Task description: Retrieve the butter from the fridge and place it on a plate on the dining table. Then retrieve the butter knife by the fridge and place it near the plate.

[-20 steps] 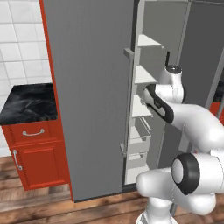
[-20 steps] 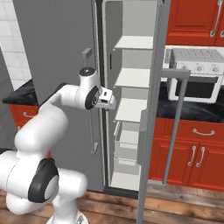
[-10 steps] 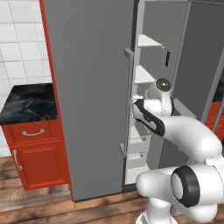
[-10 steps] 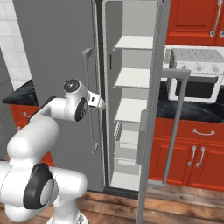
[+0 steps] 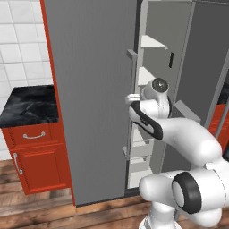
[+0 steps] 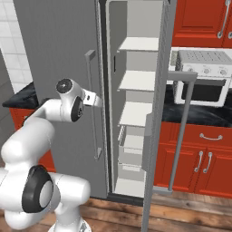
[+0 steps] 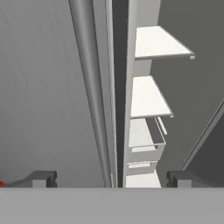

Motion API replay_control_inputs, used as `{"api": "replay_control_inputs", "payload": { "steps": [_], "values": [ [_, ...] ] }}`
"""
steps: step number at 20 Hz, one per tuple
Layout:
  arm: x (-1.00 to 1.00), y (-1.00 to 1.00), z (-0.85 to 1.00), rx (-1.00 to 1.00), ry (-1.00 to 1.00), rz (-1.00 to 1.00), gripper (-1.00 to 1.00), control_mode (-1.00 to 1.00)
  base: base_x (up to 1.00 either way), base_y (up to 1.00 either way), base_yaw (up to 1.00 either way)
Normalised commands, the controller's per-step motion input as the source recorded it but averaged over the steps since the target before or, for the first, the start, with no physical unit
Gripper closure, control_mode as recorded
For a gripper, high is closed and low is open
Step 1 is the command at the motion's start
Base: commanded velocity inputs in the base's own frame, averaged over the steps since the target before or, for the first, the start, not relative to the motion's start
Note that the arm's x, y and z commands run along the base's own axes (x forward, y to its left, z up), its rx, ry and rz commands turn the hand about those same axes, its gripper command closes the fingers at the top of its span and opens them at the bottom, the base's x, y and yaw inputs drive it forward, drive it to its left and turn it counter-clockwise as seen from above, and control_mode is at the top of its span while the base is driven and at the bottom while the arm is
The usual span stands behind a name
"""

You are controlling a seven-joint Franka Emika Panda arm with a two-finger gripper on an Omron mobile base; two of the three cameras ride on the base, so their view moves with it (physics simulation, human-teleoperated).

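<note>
The fridge [image 5: 89,89] is a tall grey double-door unit; its left door is closed and its right door [image 6: 156,118] stands swung open. Pale shelves [image 6: 138,113] and lower bins show inside, and I see no butter on them. My gripper [image 6: 97,100] hovers at mid height in front of the closed door's long bar handle [image 6: 92,104]. In the hand view the gripper [image 7: 111,179] is open, with the bar handle [image 7: 89,96] running up between the two fingertips [image 7: 41,178] and nothing gripped. The plate, the dining table and the butter knife are out of view.
A red base cabinet with a black marble top [image 5: 29,103] stands left of the fridge. Right of it, a white toaster oven [image 6: 204,77] sits on a marble counter over red drawers. The open door's bar handle [image 6: 181,131] juts toward me. The floor is wood.
The hand has drawn back out of the open compartment and swung left, coming to rest in front of the closed door's handle. The jaws stay wide.
</note>
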Motion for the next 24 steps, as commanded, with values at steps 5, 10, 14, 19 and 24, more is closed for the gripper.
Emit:
{"api": "replay_control_inputs", "payload": {
  "steps": [5, 10, 14, 19, 24],
  "values": [
    [0.41, 0.01, 0.08, 0.02, 0.01, 0.00, -1.00, -1.00, 0.00, 0.00, 0.00],
    [0.58, 0.17, 0.05, 0.01, -0.07, 0.00, -1.00, -1.00, 0.00, 0.00, 0.00],
    [0.34, 0.10, 0.11, 0.00, -0.10, 0.00, -1.00, -1.00, 0.00, 0.00, 0.00],
    [0.20, 0.00, 0.01, 0.00, -0.10, 0.00, -1.00, -1.00, 0.00, 0.00, 0.00],
    [0.23, 0.00, 0.00, 0.00, -0.07, 0.00, -1.00, -1.00, 0.00, 0.00, 0.00]
  ]
}}
